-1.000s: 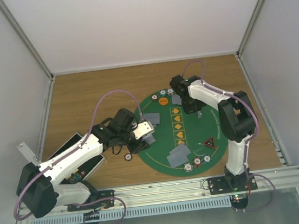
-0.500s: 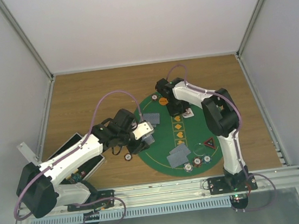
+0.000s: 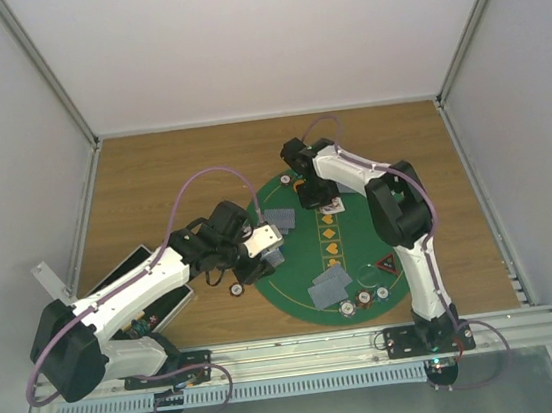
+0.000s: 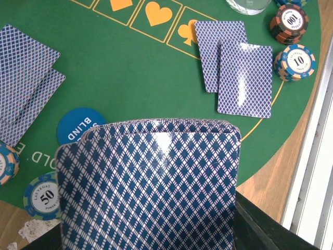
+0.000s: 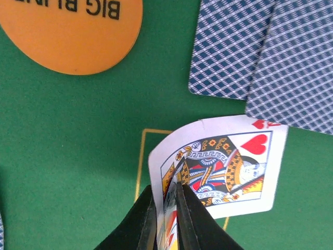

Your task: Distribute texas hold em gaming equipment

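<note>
The right arm point(image 3: 396, 202) is stretched far out over the green mat point(image 3: 303, 264), wrist tipped down. The left arm point(image 3: 135, 289) lies low, reaching to the mat's left edge. Near the left wrist I count four face-down cards point(image 4: 244, 78) (two overlapping pairs), five poker chips point(image 4: 296, 62) and one blue disc point(image 4: 78, 125). The right gripper point(image 5: 165, 200) pinches a face-up queen of hearts point(image 5: 229, 166) near the orange disc point(image 5: 73, 31). The left gripper point(image 3: 269, 248) is clamped on the deck point(image 4: 151, 192).
</note>
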`<state>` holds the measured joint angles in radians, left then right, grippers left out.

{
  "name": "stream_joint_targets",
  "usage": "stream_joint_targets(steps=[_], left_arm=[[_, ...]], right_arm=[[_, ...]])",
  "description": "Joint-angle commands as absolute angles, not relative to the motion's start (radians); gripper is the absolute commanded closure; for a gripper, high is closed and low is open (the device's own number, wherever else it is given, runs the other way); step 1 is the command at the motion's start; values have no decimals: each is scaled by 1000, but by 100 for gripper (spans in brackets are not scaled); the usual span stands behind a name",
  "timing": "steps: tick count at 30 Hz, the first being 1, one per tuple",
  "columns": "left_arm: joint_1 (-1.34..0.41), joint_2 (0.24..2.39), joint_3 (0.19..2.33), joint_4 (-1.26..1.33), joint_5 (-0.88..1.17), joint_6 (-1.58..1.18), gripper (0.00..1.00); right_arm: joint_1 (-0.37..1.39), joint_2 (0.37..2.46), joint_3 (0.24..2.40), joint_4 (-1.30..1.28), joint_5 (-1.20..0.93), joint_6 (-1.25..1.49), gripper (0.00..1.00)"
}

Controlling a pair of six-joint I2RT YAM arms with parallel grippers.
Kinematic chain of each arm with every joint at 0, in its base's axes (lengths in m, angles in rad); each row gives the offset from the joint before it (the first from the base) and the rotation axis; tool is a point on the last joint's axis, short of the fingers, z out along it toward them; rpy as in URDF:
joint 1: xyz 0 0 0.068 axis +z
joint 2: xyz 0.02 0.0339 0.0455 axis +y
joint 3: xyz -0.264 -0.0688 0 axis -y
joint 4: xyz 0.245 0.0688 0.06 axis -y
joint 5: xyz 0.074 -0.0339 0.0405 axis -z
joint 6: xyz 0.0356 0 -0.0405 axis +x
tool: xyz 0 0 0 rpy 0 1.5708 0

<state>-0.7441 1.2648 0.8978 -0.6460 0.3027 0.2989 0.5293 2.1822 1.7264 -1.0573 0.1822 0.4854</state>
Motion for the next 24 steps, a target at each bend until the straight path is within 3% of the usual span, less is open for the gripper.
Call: stream_joint_targets(steps=[1,15,24], left_arm=[[-737,1239,893,-598,314,303,47],[-735,1234,897,-602,312,305,47],[-733,1233,897,-603,319,302,47]], right_arm=[[531,2219,1752,-1066,160,523,85],[523,2049,1719,-989,-75,485,44],[471,1653,1255,-639,-543,374,29]])
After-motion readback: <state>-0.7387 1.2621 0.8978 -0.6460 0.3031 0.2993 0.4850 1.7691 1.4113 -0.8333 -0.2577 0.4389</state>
